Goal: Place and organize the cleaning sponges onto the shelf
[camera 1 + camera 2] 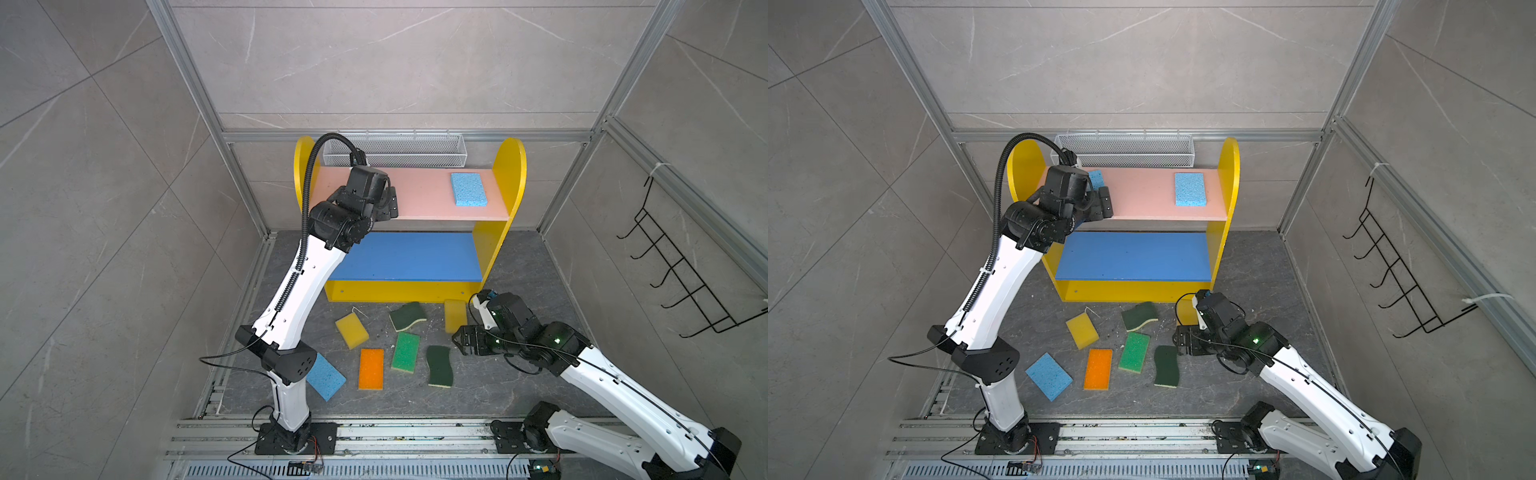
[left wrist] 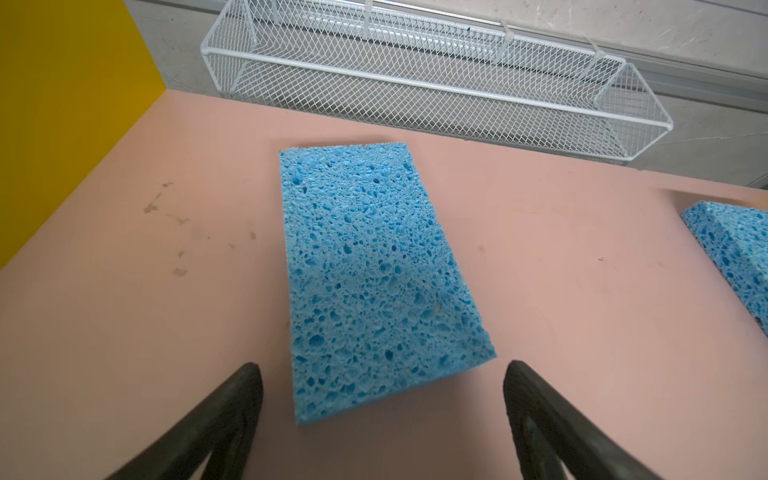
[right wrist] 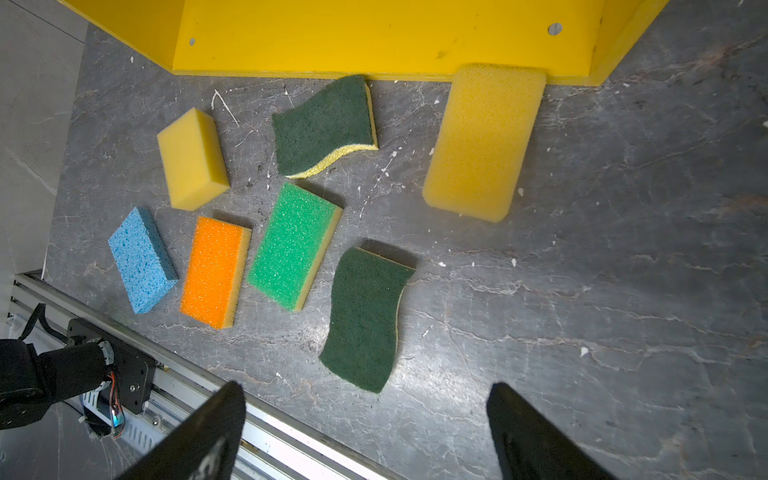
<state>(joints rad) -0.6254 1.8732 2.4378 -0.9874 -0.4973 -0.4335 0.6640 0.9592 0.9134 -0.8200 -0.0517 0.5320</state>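
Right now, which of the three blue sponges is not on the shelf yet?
The blue sponge on the floor, beside the orange sponge. The right-end blue sponge and the left-end blue sponge both lie on the shelf's pink board.

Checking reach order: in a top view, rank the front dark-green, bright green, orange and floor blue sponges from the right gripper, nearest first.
From the right gripper:
1. front dark-green sponge, beside it.
2. bright green sponge, mid-floor.
3. orange sponge, further left.
4. floor blue sponge, far left.
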